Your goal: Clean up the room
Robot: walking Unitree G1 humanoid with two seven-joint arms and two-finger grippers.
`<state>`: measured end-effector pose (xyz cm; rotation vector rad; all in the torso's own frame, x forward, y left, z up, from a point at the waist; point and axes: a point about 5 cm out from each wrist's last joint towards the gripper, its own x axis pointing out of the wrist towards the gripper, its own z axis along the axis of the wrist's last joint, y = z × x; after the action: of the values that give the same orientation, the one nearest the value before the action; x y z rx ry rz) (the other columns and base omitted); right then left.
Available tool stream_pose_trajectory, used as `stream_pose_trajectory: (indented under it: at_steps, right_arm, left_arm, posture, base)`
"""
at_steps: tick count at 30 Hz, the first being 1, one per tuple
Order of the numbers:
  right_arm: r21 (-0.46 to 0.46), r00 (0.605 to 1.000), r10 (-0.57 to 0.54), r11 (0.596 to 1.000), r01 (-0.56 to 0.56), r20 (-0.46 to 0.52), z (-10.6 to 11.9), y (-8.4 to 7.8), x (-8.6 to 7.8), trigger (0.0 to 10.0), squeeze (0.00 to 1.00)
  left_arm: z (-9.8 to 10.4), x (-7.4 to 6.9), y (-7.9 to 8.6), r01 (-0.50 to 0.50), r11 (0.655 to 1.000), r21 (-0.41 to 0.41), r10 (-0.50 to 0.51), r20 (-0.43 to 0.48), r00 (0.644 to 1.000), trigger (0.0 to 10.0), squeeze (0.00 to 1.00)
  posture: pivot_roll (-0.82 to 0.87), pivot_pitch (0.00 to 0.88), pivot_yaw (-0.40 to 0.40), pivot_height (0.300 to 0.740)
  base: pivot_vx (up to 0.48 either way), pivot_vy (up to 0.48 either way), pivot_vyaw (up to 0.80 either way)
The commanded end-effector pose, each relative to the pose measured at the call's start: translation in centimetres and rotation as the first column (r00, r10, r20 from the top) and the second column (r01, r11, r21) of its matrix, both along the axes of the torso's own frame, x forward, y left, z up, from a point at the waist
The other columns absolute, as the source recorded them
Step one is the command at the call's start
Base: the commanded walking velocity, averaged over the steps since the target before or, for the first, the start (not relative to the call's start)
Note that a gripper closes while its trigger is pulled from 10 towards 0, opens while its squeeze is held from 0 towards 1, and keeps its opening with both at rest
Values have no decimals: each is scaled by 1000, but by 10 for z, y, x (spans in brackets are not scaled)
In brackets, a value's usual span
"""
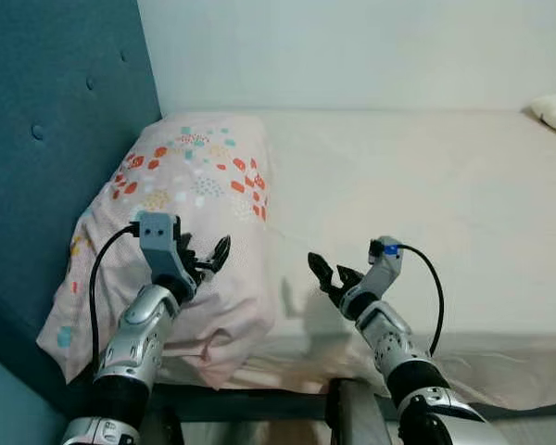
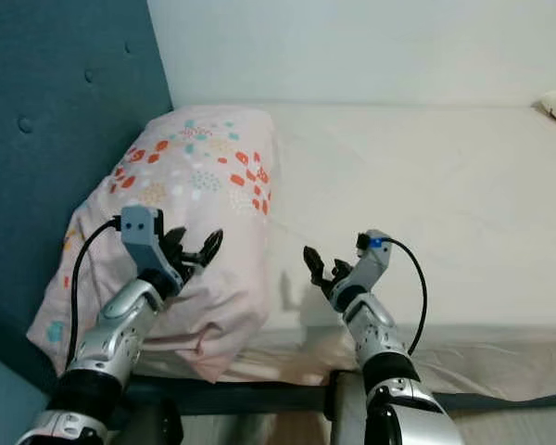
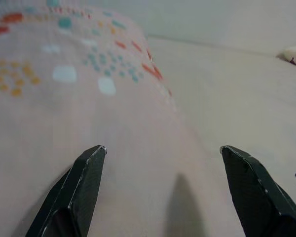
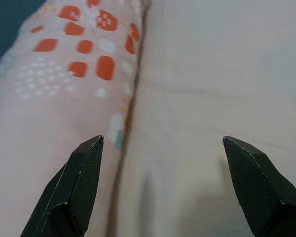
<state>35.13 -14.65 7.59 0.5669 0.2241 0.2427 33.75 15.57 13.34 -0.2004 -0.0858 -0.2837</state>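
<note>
Lying at the head end of a bed (image 1: 463,204), a pink pillow (image 1: 181,232) with orange, teal and white spots leans against a teal padded headboard (image 1: 46,139), its near end reaching the front edge of the mattress. The bed is covered by a cream sheet (image 2: 426,185), creased near the pillow, and a white wall (image 1: 352,46) rises behind it. At the far end of the bed a small pale cushion (image 1: 554,113) pokes in at the edge. The left gripper (image 1: 207,258) hovers over the near part of the pillow, its two black fingers (image 3: 76,192) spread wide with nothing between them; the wrist view looks along them across the pink fabric. The right gripper (image 1: 332,274) hangs just above the sheet, close beside the pillow's side, and its fingers (image 4: 74,187) are also spread apart and empty, both over the sheet. A black cable (image 1: 434,278) loops from the right wrist.
</note>
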Motion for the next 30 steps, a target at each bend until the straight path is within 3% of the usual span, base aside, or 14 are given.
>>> stream_pose_trajectory:
  at_steps: [1, 11, 20, 27, 30]
  right_arm:
    - [-6, 1000, 7, 1000, -7, -1, -2, 2, -1, 10000, 0]
    - [-10, 1000, 7, 1000, -7, -19, -7, 0, -4, 10000, 0]
    - [-26, 997, -3, 1000, 0, -82, -22, -2, -12, 10000, 0]
    - [-111, 974, -18, 994, -7, -228, -59, -11, -38, 10000, 0]
    - [-166, 945, -51, 986, -4, -322, -82, -21, -60, 10000, 0]
  left_arm:
    - [-7, -4, 1, -8, 1000, 1, 9, -18, 1000, 10000, 0]
    - [-38, -17, 5, -43, 999, 31, 46, -111, 993, 10000, 0]
    - [-66, -28, 21, -69, 993, 93, 87, -214, 973, 10000, 0]
    - [-96, -44, 44, -143, 981, 132, 178, -315, 932, 10000, 0]
    - [-113, -55, 56, -192, 969, 156, 238, -378, 895, 10000, 0]
  posture:
    - [86, 17, -56, 530]
    - [87, 15, -58, 565]
    - [92, 13, -61, 595]
    - [92, 11, -60, 630]
    - [93, 10, -61, 645]
  base:
    - [0, 0, 0]
    - [0, 0, 0]
    - [0, 0, 0]
    - [0, 0, 0]
    - [0, 0, 0]
